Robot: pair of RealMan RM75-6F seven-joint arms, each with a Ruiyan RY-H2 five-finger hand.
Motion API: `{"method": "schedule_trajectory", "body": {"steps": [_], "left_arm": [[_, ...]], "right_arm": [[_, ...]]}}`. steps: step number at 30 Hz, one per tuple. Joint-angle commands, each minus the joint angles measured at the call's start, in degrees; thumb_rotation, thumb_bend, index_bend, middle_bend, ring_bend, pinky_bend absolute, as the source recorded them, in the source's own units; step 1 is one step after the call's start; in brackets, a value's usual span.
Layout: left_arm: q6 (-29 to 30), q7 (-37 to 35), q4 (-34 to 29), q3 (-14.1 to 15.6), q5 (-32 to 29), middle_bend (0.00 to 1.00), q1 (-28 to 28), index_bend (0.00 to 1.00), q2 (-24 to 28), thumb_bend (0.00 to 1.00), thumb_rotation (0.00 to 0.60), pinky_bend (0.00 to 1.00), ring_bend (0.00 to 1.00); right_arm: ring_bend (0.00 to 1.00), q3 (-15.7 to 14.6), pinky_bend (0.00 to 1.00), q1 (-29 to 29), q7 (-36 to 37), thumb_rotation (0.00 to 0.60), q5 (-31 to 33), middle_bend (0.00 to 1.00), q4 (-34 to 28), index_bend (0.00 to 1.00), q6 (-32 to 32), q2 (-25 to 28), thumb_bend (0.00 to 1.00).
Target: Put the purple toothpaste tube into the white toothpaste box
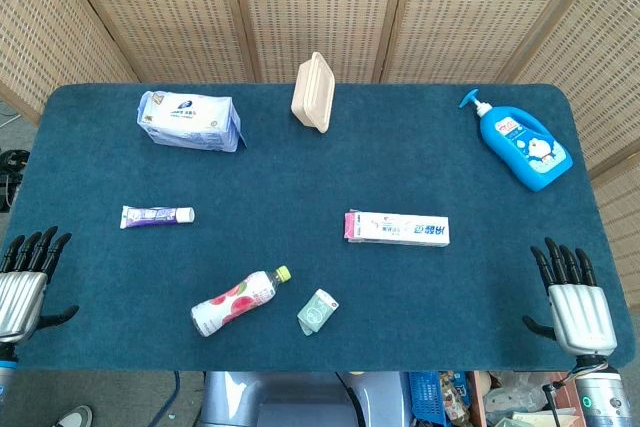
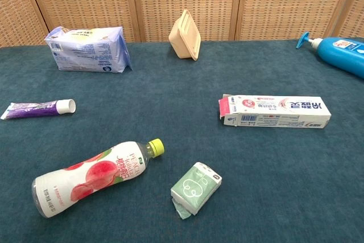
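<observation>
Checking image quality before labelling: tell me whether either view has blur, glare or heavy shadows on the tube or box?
Head view: even light, purple toothpaste tube and white toothpaste box sharp but small, with faint shadows. Chest view: both larger and crisp, box print readable, no glare; the tube sits near the left edge.

You have one purple toothpaste tube (image 1: 156, 215), one white toothpaste box (image 1: 398, 229), one drink bottle (image 1: 233, 302), one blue pump bottle (image 1: 523, 142), one wipes pack (image 1: 190, 120), one beige tray (image 1: 312, 93), and one small green packet (image 1: 317, 311).
</observation>
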Motion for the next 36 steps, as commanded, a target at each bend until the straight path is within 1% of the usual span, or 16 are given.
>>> {"method": "schedule_trajectory", "body": {"steps": [1,8,12,19,28,33,36], "left_arm": [[-0.11,-0.08,-0.02,0.04,0.02,0.00,-0.06,0.00,0.02,0.00,0.600,0.00,0.00],[-0.02,-0.10,-0.30,0.13,0.37,0.00,-0.16,0.00,-0.06,0.00,0.600,0.00,0.00],[0.52,0.12,-0.67,0.35,1.10,0.00,-0.02,0.00,-0.09,0.00,0.600,0.00,0.00],[0.53,-0.88,-1.01,0.39,1.72,0.00,-0.20,0.00,0.38,0.00,0.600,0.00,0.00],[0.21,-0.98,-1.35,0.35,0.68,0.00,-0.11,0.00,0.69,0.00,0.600,0.00,0.00],[0.84,-0.03,-1.73,-0.04,0.16,0.00,0.02,0.00,0.32,0.00,0.600,0.00,0.00],[0.99,1.19,-1.57,-0.88,-0.53,0.00,-0.42,0.03,-0.41,0.00,0.600,0.00,0.00]], "right_arm": [[0.00,-0.06,0.00,-0.04,0.13,0.600,-0.10,0.00,-0.11,0.01,0.03,0.08,0.00],[0.00,-0.29,0.00,0.00,0.43,0.600,-0.58,0.00,0.18,0.01,0.00,0.12,0.00],[0.00,-0.36,0.00,-0.08,2.30,0.600,-0.88,0.00,0.11,0.01,0.01,0.38,0.00],[0.00,-0.51,0.00,-0.38,1.93,0.600,-1.28,0.00,-0.76,0.01,0.65,0.50,0.00],[0.00,-0.84,0.00,-0.17,1.70,0.600,-1.79,0.00,-0.36,0.01,0.16,-0.12,0.00],[0.00,-0.74,0.00,-0.03,1.75,0.600,-1.91,0.00,-0.08,0.01,0.10,-0.21,0.00],[0.00,-0.91,0.00,-0.16,1.91,0.600,-2.06,0.00,0.02,0.01,0.19,-0.18,0.00]]}}
